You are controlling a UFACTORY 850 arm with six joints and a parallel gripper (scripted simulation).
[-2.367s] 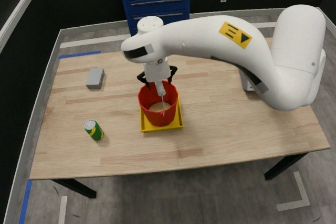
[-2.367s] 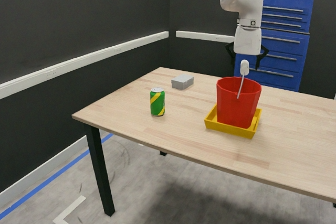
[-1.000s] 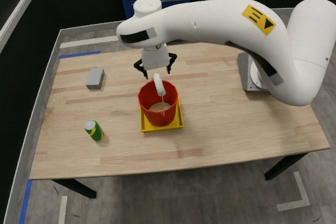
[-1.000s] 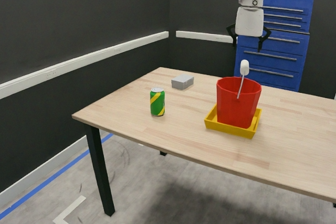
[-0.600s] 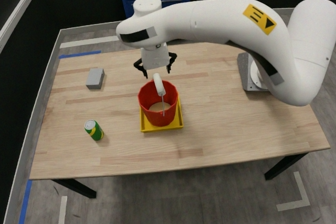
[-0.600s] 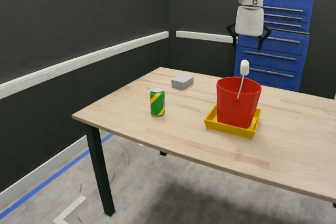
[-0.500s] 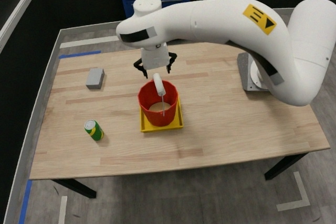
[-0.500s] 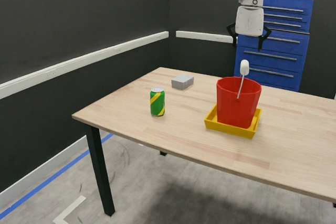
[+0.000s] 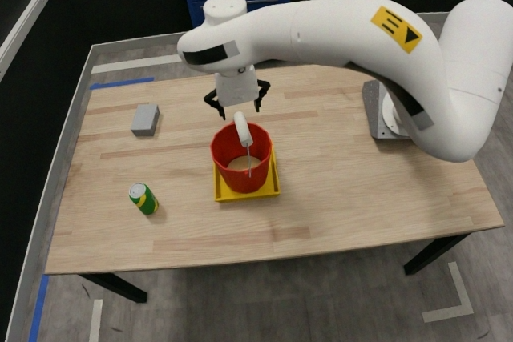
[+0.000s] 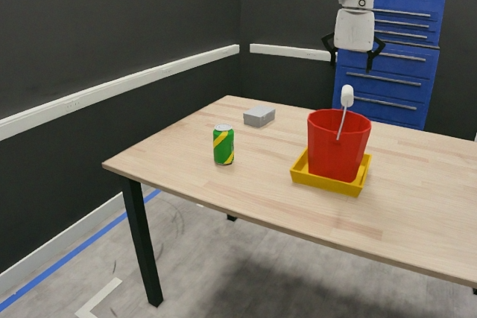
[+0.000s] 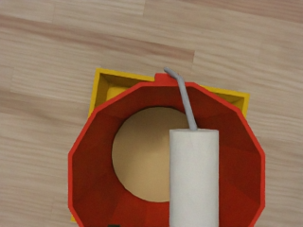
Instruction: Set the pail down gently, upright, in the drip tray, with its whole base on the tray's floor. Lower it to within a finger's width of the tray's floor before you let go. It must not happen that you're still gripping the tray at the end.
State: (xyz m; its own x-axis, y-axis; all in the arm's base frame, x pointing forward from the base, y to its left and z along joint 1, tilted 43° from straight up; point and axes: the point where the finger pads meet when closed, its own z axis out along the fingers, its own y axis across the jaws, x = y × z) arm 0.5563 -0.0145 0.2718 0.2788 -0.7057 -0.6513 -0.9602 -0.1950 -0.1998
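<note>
The red pail (image 9: pixel 241 157) stands upright inside the yellow drip tray (image 9: pixel 246 185) near the middle of the table. It also shows in the exterior view (image 10: pixel 337 144), in the tray (image 10: pixel 330 179). Its wire handle stands up with a white grip (image 9: pixel 243 127) on top (image 10: pixel 346 95). My gripper (image 9: pixel 237 107) is open and empty, well above the grip (image 10: pixel 352 58), touching nothing. The wrist view looks straight down into the pail (image 11: pixel 166 156), with the white grip (image 11: pixel 194 177) in front and tray corners (image 11: pixel 106 82) showing around the rim.
A green and yellow can (image 9: pixel 143 199) (image 10: pixel 223 144) stands to the pail's left. A grey block (image 9: pixel 145 119) (image 10: pixel 258 115) lies at the back left. The arm's grey base plate (image 9: pixel 379 110) is at the right. A blue drawer cabinet (image 10: pixel 393 60) stands behind the table.
</note>
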